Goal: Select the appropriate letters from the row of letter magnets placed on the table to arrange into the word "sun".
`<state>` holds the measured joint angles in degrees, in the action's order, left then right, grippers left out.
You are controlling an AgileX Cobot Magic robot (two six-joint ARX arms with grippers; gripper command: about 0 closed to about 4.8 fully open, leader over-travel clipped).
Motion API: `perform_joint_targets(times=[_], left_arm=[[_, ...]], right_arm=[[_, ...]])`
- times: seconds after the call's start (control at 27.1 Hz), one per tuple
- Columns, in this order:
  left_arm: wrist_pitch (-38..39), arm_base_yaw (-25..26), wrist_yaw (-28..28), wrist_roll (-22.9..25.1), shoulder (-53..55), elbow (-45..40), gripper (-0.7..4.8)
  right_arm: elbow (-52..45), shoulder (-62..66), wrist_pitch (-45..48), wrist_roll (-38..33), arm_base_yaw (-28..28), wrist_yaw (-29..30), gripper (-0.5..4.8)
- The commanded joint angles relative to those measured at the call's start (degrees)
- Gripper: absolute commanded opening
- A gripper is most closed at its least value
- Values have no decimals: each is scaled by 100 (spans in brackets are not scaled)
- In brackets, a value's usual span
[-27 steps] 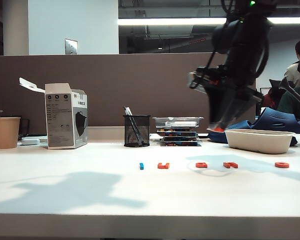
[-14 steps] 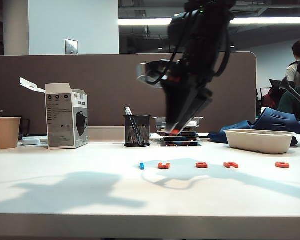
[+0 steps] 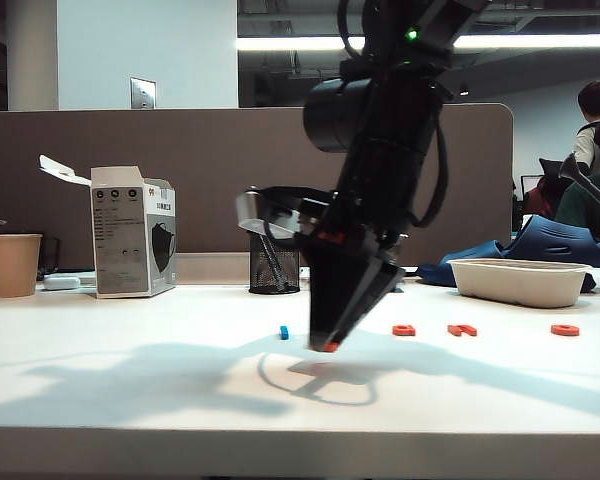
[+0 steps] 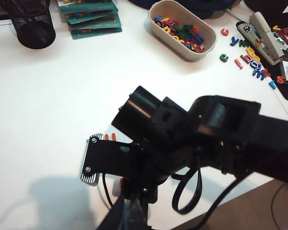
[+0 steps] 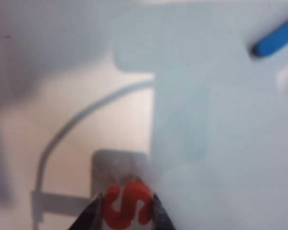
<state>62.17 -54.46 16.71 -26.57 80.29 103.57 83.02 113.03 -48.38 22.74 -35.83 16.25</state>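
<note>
On the white table (image 3: 130, 400), before a grey-brown partition (image 3: 180, 150), an orange-red letter "S" (image 5: 126, 205) is clamped by the right gripper (image 3: 330, 343) just above the tabletop, near the blue piece (image 3: 283, 332). Three orange-red letters (image 3: 461, 329) remain rightward. The left gripper is shut on nothing.
</note>
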Motion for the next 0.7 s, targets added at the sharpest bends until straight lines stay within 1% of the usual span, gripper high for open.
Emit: perform_joint_targets(times=[0.04,0.48,0.55,0.63,0.7], left_arm=[[2,-4,-2,22,-15,15,-5],[9,-4,-2,22,-15,15,-5],[11,-4,-2,22,-15,15,-5],[9,-4,-2,22,-15,15,-5],[9,-4,-2,22,-15,15,-5]], right_arm=[[24,-31,46,-39,-28,44,112],[24,-31,92,-2,-26,44,112],[24,-31,111,131,-26,44,112],[24,-28,118,461,-28,44,112],[22,-28,179,629,-31,42,112]])
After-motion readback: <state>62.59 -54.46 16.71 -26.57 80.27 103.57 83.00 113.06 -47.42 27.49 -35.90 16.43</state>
